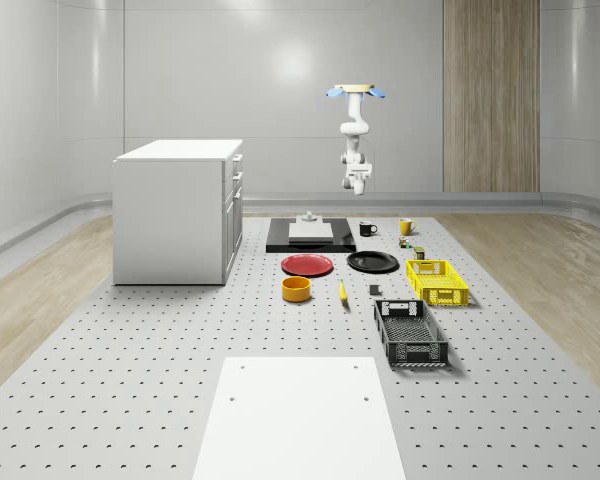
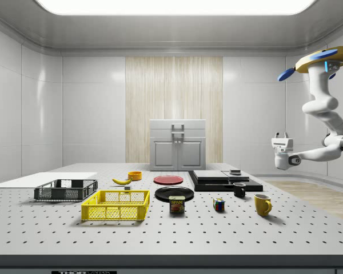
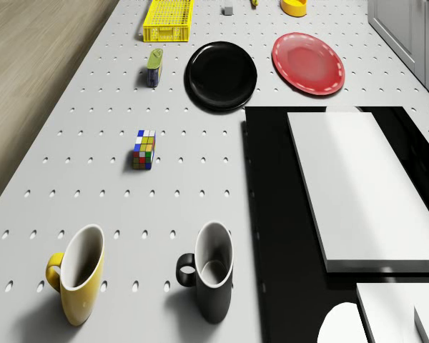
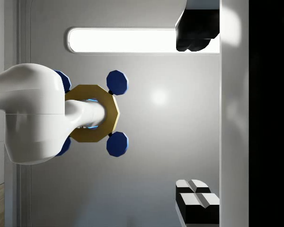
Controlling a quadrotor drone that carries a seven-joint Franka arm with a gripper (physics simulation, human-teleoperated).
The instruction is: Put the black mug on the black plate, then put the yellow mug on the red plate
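1. Black mug stands upright on the perforated tabletop, just beside the edge of the black slab, with the yellow mug near it on the other side. Neither mug is on a plate, so by my reading the first step has not begun.

2. Its long axis is vertical, mouth up. In the drone view its handle sticks out toward the yellow mug, and the yellow mug's handle points the same way, away from the black mug.

3. Black plate and red plate lie flat side by side, well apart from the mugs, with a Rubik's cube between the two groups and a tin beside the black plate. The plates look unobstructed for a set-down.

4. The drone hovers high above the far end of the tabletop, about over the mugs in the whole-scene view.

5. The arm hangs folded below it, and the hand is well above the tabletop, holding nothing, its fingers spread apart in the wrist view. This looks like a waiting pose before a descent.

6. A grasp would probably suit the mug's rim or wall from above, since the handle lies sideways.
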